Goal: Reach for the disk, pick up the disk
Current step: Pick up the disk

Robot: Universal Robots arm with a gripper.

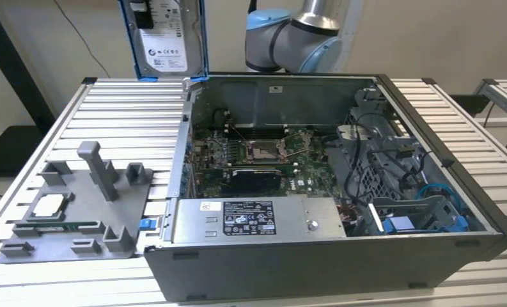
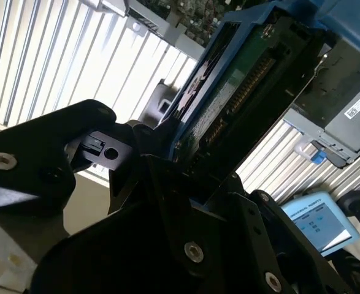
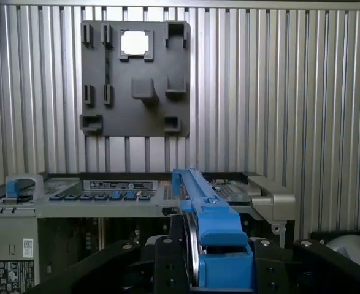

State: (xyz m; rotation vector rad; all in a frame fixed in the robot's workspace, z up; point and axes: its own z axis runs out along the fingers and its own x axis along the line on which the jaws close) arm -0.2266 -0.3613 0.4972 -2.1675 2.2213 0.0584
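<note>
Disk [image 1: 164, 45] gripped in hand [image 3: 195, 260], high above table [image 1: 121, 105].

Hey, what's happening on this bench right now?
The robot arm's pincer is clamped on the disk, a blue-framed hard drive, holding it in the air above the slatted table, past the far corner of the open computer case. A grey fixture tray lies on the table at the exterior view's left.

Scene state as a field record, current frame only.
disk: in the air above the table, label facing the exterior view
gripper: jaws shut on the disk's blue bracket
computer case: open, on the table
grey fixture: on the table, exterior view's left of the case, holding a square chip
</note>
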